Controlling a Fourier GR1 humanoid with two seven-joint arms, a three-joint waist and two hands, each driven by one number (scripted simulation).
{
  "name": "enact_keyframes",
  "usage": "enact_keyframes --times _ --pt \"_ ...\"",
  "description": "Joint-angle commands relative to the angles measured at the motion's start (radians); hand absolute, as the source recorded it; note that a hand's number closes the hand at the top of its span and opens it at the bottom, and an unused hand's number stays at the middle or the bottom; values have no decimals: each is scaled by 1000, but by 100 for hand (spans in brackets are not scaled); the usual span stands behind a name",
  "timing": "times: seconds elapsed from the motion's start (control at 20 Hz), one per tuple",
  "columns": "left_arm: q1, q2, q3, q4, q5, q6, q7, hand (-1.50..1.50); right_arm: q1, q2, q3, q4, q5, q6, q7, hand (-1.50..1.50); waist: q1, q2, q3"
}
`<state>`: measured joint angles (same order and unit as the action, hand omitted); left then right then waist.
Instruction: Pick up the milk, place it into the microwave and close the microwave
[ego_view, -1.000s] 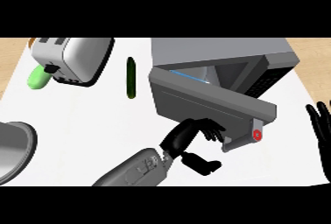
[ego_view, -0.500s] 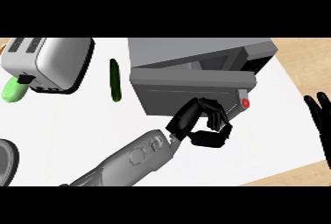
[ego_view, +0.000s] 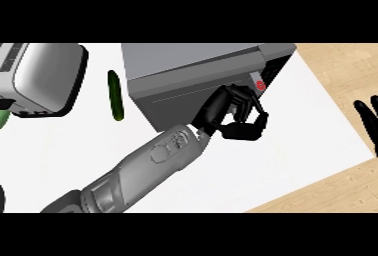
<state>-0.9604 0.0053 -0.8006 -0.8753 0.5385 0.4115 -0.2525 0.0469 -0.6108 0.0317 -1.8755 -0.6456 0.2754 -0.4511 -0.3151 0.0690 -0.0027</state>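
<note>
Left hand (ego_view: 235, 114): the black fingers (ego_view: 242, 98) are curled narrow against the front right edge of the grey box-shaped microwave (ego_view: 192, 62), just below the red-marked end of its door handle. The thumb is bent under them; nothing shows in the grasp. The grey forearm (ego_view: 140, 172) runs from the microwave to the lower left.

The microwave door (ego_view: 181, 97) stands almost shut, with a dark gap at its right side. The milk is not visible; its location cannot be told.

Right hand (ego_view: 367, 121): open, fingers up, resting well right of the microwave.

Left of the microwave: a slim green cucumber (ego_view: 115, 95), then a silver toaster (ego_view: 44, 80), on the white counter (ego_view: 295, 150).
</note>
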Motion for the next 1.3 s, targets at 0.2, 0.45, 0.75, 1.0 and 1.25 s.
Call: enact_keyframes --times 0.2,0.45,0.75,1.0,1.25 --pt "-112 -5 33 86 61 32 -23 150 -40 -37 -17 -21 -55 28 41 -150 -54 18 3" --pt "-122 -4 19 87 82 58 -42 150 -60 -70 -35 -29 -81 46 66 -150 -76 15 3" --pt "-129 -4 15 94 113 88 -45 150 -67 -94 -59 -16 -108 50 88 -150 -97 19 5" --pt "-135 -3 6 88 126 109 -58 150 -97 -127 -97 2 -128 49 107 -150 -93 22 5" --pt "-129 -3 -3 80 143 137 -65 150 -118 -150 -108 8 -138 58 123 -150 -105 29 5"
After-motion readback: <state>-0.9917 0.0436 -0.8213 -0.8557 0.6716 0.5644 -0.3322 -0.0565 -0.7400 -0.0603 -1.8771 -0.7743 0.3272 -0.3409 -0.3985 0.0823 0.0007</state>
